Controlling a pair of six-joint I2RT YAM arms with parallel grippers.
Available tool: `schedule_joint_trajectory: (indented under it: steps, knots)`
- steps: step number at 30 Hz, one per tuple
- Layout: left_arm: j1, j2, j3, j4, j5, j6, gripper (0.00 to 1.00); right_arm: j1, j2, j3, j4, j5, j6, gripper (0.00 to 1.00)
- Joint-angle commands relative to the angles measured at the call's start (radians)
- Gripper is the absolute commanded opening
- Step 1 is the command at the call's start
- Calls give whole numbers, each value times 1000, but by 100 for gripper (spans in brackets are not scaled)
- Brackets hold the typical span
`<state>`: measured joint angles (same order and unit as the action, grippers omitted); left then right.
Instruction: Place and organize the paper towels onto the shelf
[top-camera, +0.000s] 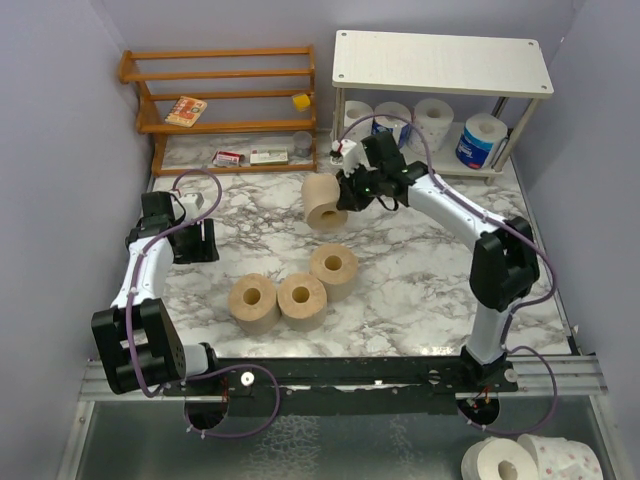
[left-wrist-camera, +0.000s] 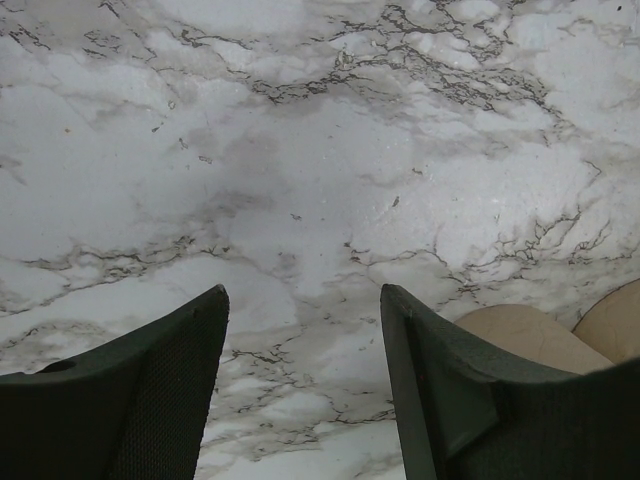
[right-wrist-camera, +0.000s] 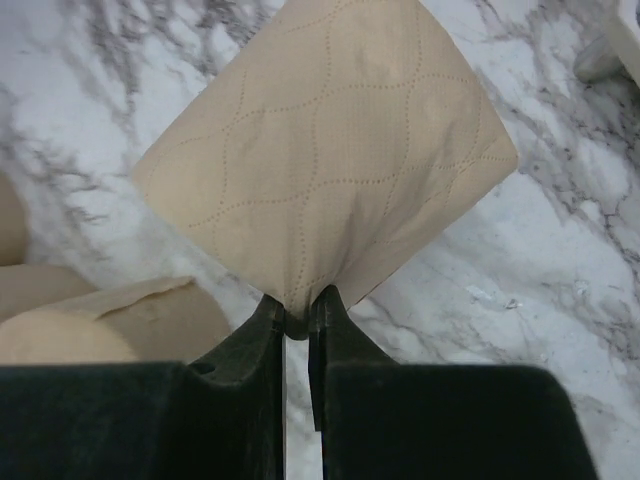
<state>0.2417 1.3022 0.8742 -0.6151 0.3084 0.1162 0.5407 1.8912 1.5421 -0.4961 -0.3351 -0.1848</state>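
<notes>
My right gripper (top-camera: 348, 193) is shut on the edge of a tan paper roll (top-camera: 324, 200) and holds it above the marble table, in front of the white shelf (top-camera: 440, 62). In the right wrist view the jaws pinch the roll (right-wrist-camera: 325, 150) at its lower corner. Three tan rolls (top-camera: 290, 292) stand on the table at centre. On the shelf's lower board stand white rolls (top-camera: 432, 120) and a blue-and-white wrapped roll (top-camera: 480, 140). My left gripper (top-camera: 195, 243) is open and empty over bare marble at the left (left-wrist-camera: 300, 310).
An orange-brown slatted wooden rack (top-camera: 225, 100) with small items stands at the back left. Two white rolls (top-camera: 525, 460) lie below the table's near edge at the right. Purple walls close in on both sides.
</notes>
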Motion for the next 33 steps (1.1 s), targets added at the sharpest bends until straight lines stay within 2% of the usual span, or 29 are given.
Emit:
schedule_joint_trajectory:
  steps: [1,3,4,6,8,9,11,15,20,23,27,33]
  knots:
    - [11,12,17,-6,23,14,64,-47,-133,61,-148,-347,166,1]
    - [10,10,18,-6,20,13,64,-152,-178,-25,-49,-589,319,1]
    - [10,7,18,-5,20,13,64,-207,-198,-79,48,-678,461,1]
    - [10,6,17,-5,22,15,63,-310,-217,-138,181,-788,683,1]
    - [10,8,18,-6,24,15,64,-339,-214,-118,199,-860,738,1]
    - [10,10,18,-6,23,14,63,-341,-212,-92,168,-872,708,1]
    - [10,13,18,-7,22,15,63,-341,-217,-42,87,-883,626,1]
    - [12,19,19,-9,21,16,63,-343,-212,-10,-44,-832,572,1]
    - [12,23,22,-10,16,13,63,-401,-183,-41,-202,-838,594,1]
    - [12,22,21,-10,15,14,63,-443,-243,-119,-160,-826,656,1]
    - [13,27,22,-10,13,14,63,-524,-382,-293,30,-822,878,1]
    - [14,39,23,-12,15,12,63,-724,-523,-370,246,-721,1189,1]
